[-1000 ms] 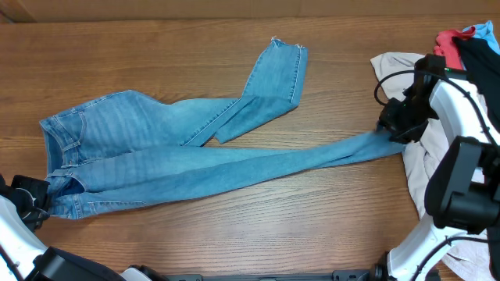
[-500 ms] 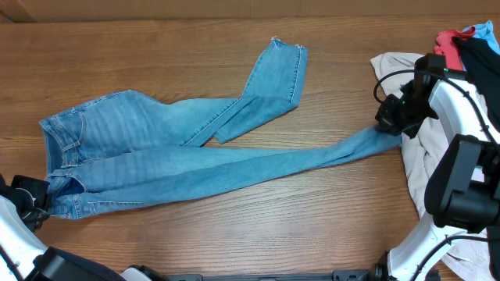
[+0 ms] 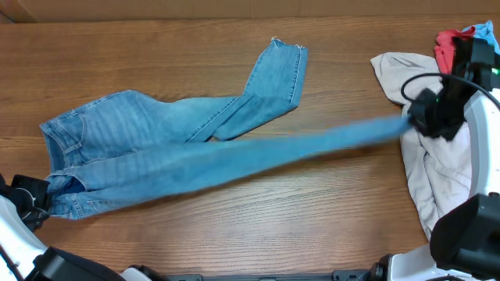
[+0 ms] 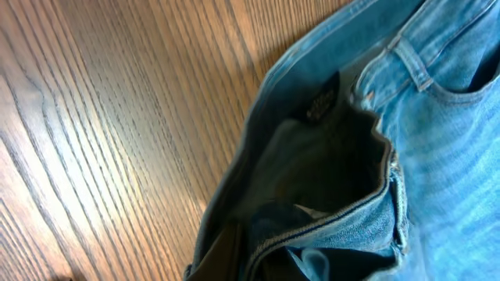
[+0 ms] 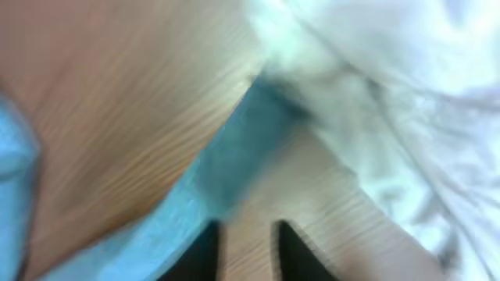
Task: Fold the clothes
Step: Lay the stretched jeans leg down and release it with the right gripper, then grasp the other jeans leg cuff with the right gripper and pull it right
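The light blue jeans (image 3: 133, 140) lie across the wooden table with the waist at the left. One leg is folded up toward the far edge and ends in a frayed hem (image 3: 287, 45). The other leg (image 3: 336, 140) stretches right and is blurred by motion. My left gripper (image 3: 37, 204) sits at the waist's near corner, shut on the waistband (image 4: 367, 222), with denim covering its jaws. My right gripper (image 3: 428, 117) hovers just past that leg's end. Its fingers (image 5: 199, 254) stand apart over bare wood, with the leg (image 5: 226, 164) beside them, not between.
A large beige garment (image 3: 437, 168) lies crumpled at the right, under and around my right arm. Small red (image 3: 445, 43) and black (image 3: 480, 55) garments sit in the far right corner. The table's near edge runs close below the jeans.
My right gripper has risen and moved to the right, off the end of the stretched leg. That leg is now blurred and has swung toward the far side. The left gripper has not moved.
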You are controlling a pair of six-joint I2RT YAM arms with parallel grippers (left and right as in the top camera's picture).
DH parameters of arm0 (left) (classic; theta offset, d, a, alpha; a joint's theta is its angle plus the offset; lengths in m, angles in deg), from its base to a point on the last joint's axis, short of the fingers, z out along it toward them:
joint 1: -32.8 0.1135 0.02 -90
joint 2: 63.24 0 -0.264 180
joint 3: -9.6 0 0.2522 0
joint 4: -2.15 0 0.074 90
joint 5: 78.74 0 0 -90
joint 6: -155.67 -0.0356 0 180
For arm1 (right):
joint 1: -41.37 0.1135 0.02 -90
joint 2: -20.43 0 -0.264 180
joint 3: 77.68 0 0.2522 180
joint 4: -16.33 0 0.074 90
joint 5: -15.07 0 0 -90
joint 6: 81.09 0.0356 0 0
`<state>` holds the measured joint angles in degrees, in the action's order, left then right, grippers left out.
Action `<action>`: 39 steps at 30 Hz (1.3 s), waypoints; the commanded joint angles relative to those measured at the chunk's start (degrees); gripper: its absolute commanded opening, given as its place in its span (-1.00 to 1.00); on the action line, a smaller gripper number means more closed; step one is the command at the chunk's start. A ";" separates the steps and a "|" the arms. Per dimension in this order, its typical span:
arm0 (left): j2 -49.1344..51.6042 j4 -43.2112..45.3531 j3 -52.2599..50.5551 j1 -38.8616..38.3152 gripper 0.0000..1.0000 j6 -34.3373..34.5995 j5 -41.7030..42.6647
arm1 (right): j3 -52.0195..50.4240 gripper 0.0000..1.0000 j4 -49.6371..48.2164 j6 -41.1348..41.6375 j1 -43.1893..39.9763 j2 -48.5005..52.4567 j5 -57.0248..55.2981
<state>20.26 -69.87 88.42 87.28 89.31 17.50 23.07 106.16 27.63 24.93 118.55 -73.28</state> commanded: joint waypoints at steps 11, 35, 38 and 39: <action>-0.35 0.24 0.72 0.13 -0.82 0.59 -0.17 | -13.09 -0.24 -5.09 2.19 -1.86 1.11 -5.29; -0.35 0.42 0.72 -19.37 -0.87 2.38 -22.82 | -10.36 0.29 -33.62 -11.67 17.99 1.97 13.77; -0.35 -1.01 0.72 -18.91 -0.87 3.45 -22.77 | -10.36 0.36 -36.46 -11.21 20.22 2.82 12.90; -0.35 -1.36 0.72 -18.75 -0.87 3.45 -22.77 | -10.36 0.36 -36.98 -10.99 20.63 3.06 12.92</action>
<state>20.26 -70.44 88.44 68.08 90.49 -2.13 11.09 70.16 16.42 44.64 120.37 -59.42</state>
